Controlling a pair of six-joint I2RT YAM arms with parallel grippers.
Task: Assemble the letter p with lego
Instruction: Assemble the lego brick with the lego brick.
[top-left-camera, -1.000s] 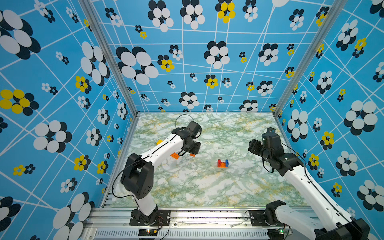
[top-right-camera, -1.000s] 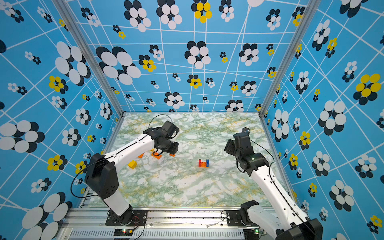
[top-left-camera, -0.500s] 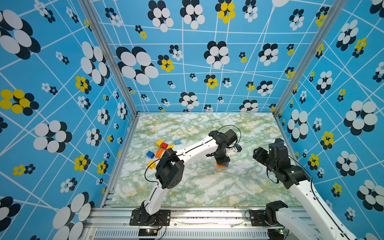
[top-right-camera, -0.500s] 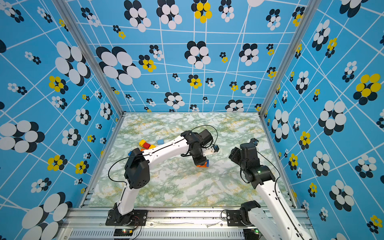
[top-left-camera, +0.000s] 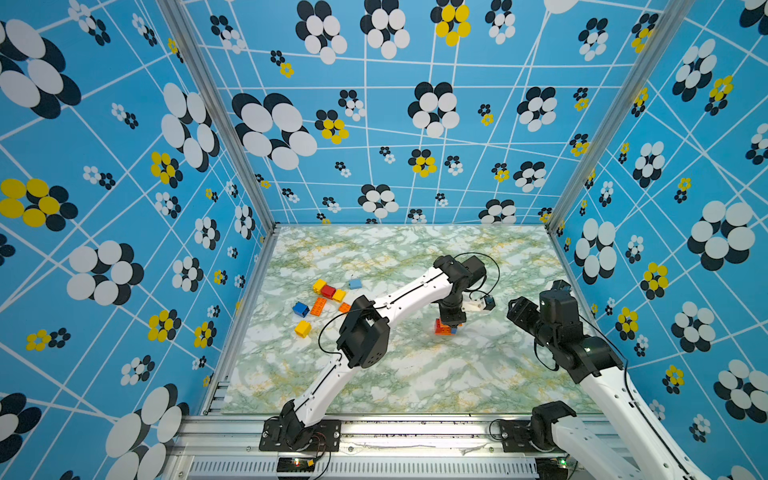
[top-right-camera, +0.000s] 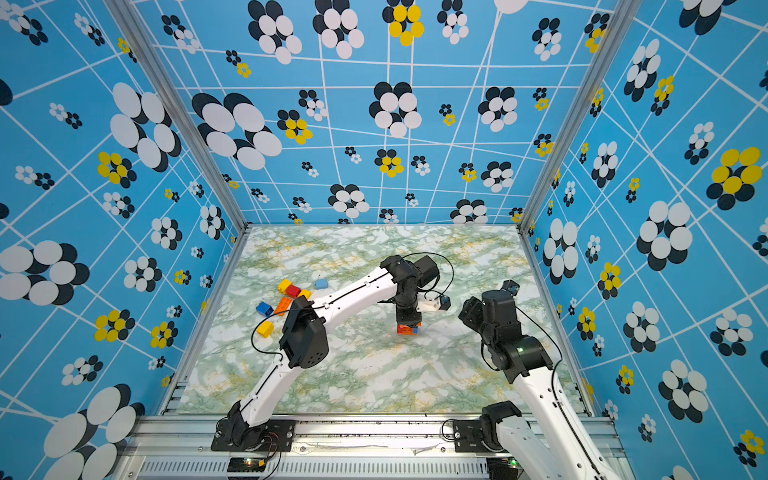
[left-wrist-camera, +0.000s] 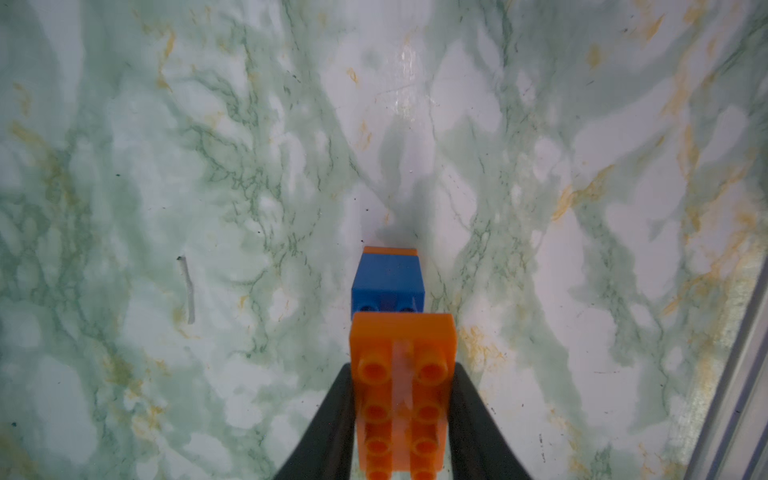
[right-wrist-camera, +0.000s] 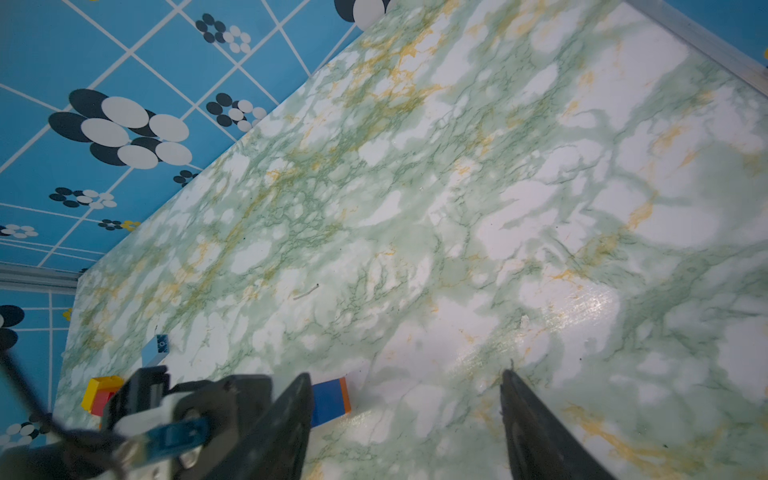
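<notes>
My left gripper (top-left-camera: 451, 321) (left-wrist-camera: 402, 370) is shut on an orange lego brick (left-wrist-camera: 401, 345), its studs facing the wrist camera. It holds the brick above a small stack of red, orange and blue lego (top-left-camera: 444, 329) (top-right-camera: 408, 329) in the middle of the table. Just past the held brick, the left wrist view shows the stack's blue brick (left-wrist-camera: 388, 286) with an orange edge under it. My right gripper (top-left-camera: 517, 309) (right-wrist-camera: 405, 376) hangs open and empty to the right of the stack. The stack's blue brick (right-wrist-camera: 330, 401) shows beside one of its fingers.
Loose lego lies on the left of the marble table (top-left-camera: 415, 374): yellow (top-left-camera: 319, 285), red (top-left-camera: 328, 291), pale blue (top-left-camera: 355, 284), an orange plate (top-left-camera: 318, 306), blue (top-left-camera: 300, 309) and another yellow (top-left-camera: 302, 329). Patterned blue walls close in three sides.
My left arm has swung from the loose pile on the left to the stack in the middle, carrying the orange brick. My right arm has drawn back towards the right.
</notes>
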